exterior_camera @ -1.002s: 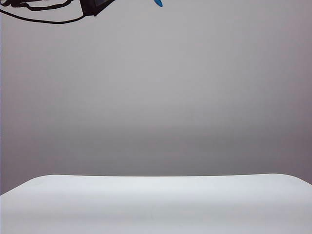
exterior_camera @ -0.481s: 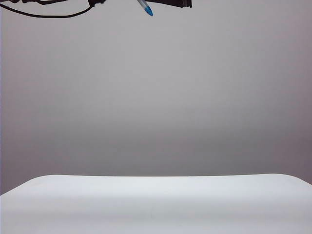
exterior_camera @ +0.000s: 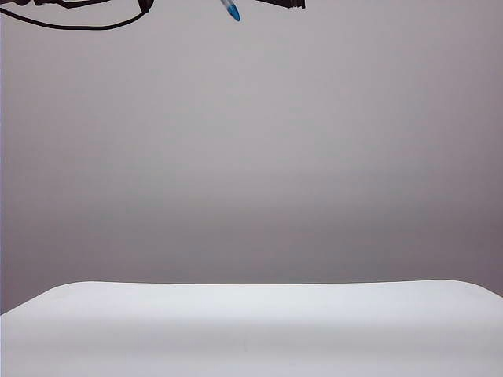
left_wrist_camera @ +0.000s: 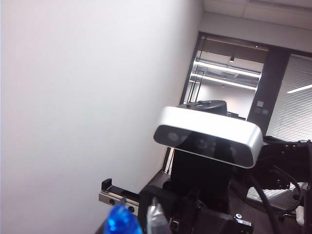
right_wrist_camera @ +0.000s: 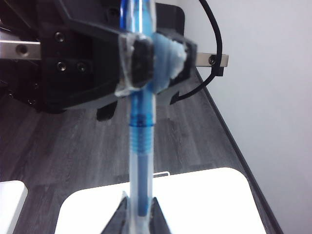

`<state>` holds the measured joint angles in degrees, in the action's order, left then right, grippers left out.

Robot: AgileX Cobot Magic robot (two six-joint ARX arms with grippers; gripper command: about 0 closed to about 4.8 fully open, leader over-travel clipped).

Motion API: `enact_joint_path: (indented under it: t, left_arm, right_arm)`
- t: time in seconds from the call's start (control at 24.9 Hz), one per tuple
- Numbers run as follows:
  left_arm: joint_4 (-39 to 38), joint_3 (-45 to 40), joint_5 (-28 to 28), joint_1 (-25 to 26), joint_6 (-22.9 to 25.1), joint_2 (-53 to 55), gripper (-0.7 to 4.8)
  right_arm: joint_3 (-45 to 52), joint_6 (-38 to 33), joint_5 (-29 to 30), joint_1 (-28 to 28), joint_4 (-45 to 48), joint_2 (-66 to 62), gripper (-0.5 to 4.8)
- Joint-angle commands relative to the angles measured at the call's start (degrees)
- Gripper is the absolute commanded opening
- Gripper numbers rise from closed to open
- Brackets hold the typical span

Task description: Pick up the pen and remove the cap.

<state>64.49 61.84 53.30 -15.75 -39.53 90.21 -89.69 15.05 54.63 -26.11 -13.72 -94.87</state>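
The table [exterior_camera: 251,330] lies bare far below. High above its far edge, the right gripper [right_wrist_camera: 139,214] pinches the pen [right_wrist_camera: 141,161] by its clear barrel, and the left gripper [right_wrist_camera: 146,66] has clamped its padded fingers onto the cap [right_wrist_camera: 139,29]. Light, stiff, slick plastic: grip firmly, pull straight apart along the pen

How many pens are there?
1. The pen is held up in the air above the table. The right claw grips its clear barrel, and the left claw pinches its blue cap. No other pen shows.
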Motion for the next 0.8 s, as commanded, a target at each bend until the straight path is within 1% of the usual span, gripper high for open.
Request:
enact_joint_path:
  t: [0.04,0.08,0.12,0.36,0.6,0.8]
  left_arm:
    - [1.7,0.1,-0.6,-0.1,-1.0,-0.3,0.39]
    - [1.7,0.1,-0.9,-0.1,-1.5,-0.3,0.14]
    - [1.8,0.1,-1.1,-0.1,-1.4,-0.3,0.12]
    - [4.6,0.2,-2.8,-0.1,-2.6,-0.3,0.12]
    - [5.0,0.6,-4.5,-0.1,-2.5,-0.3,0.11]
    - [4.0,0.8,-4.7,0.0,1.0,-0.3,0.11]
  right_arm:
    - [-0.2,-0.3,-0.6,0.0,0.5,-0.4,0.21]
    - [-0.2,-0.3,-0.6,0.0,0.6,-0.8,0.21]
    - [-0.2,-0.3,-0.6,0.0,0.3,-0.9,0.21]
    - [-0.2,-0.3,-0.7,0.0,-1.5,-3.7,0.21]
    - [-0.2,-0.2,-0.6,0.0,-2.6,-7.2,0.21]
    - [-0.2,0.0,-1.0,0.0,-3.2,-7.9,0.21]
